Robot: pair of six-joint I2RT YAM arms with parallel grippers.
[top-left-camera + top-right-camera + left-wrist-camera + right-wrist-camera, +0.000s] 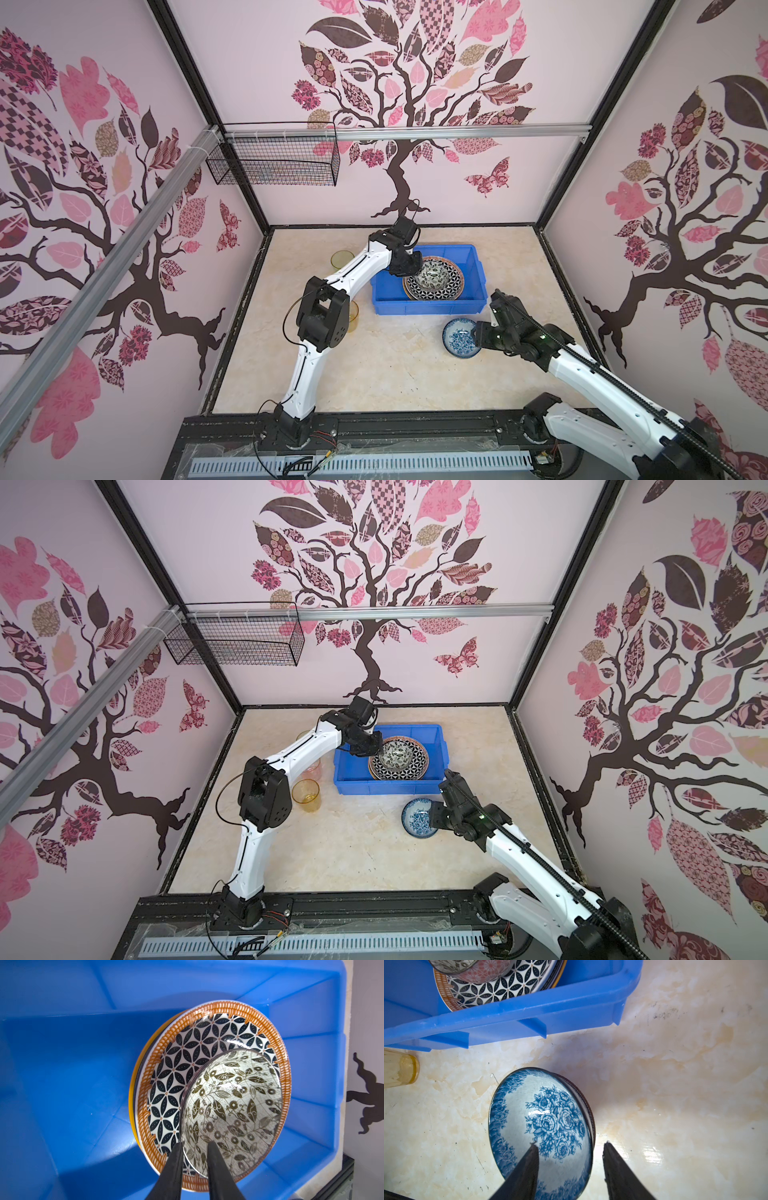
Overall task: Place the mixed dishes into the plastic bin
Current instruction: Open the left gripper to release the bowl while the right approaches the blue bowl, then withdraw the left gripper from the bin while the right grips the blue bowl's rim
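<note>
Left claw [195, 1144] is standing slightly spread, straddling the rim of the floral bowl [232, 1105], which is resting on the geometric plate [187, 1053] inside the blue bin [62, 1064]. Right claw [570, 1144] is hanging spread astride the rim of the blue-patterned bowl [542, 1118], sitting on the table [675, 1084] near the bin.

Pink tumbler [313, 771] mostly hidden behind L arm [299, 750]; amber tumbler [400, 1068] cut off at edge.

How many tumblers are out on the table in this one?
3, all left of the bin: green tumbler farthest back, pink tumbler partly behind the left arm, amber tumbler nearest. The arm may hide more.
</note>
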